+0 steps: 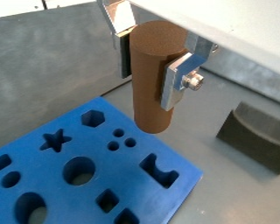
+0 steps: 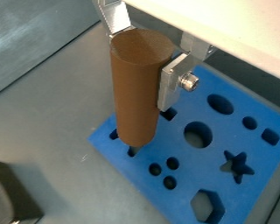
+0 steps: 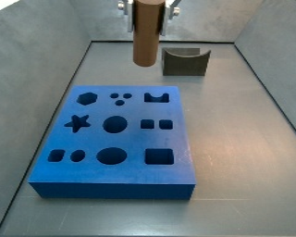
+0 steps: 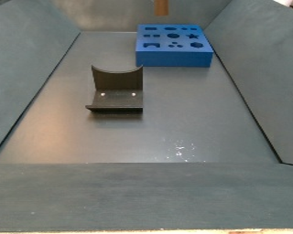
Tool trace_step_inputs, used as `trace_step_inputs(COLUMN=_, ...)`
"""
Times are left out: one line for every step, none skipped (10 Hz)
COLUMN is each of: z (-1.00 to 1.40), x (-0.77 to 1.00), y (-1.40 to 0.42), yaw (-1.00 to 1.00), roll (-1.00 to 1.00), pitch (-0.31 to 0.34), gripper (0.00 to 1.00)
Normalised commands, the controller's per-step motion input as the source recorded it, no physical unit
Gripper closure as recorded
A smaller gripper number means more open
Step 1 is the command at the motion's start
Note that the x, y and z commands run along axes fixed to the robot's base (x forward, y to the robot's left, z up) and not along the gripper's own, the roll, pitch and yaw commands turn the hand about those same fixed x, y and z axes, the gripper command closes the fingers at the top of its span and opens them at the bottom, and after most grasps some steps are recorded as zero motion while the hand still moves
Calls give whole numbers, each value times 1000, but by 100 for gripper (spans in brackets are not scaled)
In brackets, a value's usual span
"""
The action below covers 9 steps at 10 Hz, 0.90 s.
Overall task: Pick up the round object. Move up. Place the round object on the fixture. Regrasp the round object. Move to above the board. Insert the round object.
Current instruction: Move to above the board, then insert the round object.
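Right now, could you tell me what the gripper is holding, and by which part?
The gripper, raised above the board, holds the round object upright, its fingers clamped on the peg's upper sides; the lower end hangs free.

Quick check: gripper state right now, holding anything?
Gripper: shut on the round object, held upright above the board, away from the fixture.

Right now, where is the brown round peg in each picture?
Wrist view: the orange-brown cylinder peg hangs upright in the hand, above the bright-blue board with shaped holes.
Wrist view: peg upright over the board's edge.
Side view: peg at top, beside the dark notched fixture.
Side view: peg partly cut off at the top edge.
Shared landmark: the blue board.
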Motion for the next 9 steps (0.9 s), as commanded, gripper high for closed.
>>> trace_step_inputs(z=8, x=-47, y=34, yaw=-25, roll=-873, pitch=-113, gripper=100)
trace_step_inputs(z=11, x=-48, y=37, yaw=-22, roll=-675, pitch=-97, gripper=100)
trace_step_inputs(z=12, x=-50, y=36, yaw=-15, roll=-554, pitch=-87, gripper=100)
trace_step_inputs(z=10, x=-47, y=25, yaw=-11, roll=-360, pitch=-75, gripper=100)
trace_step_inputs(z=-20, x=-100, y=0, yaw=0, roll=0, pitch=0, gripper=100)
trace_step_inputs(z=-371, x=-343, y=-489, yaw=-169, roll=6, pitch=11, gripper=100)
trace_step_inputs(z=-569, x=-343, y=-746, yaw=-254, roll=0, pitch=80, gripper=100)
trace_step_inputs(z=-614, x=-377, y=-806, yaw=-217, roll=34, pitch=20, gripper=100)
trace_step_inputs(z=-437, x=-334, y=-706, yaw=-117, roll=54, pitch=0, gripper=100)
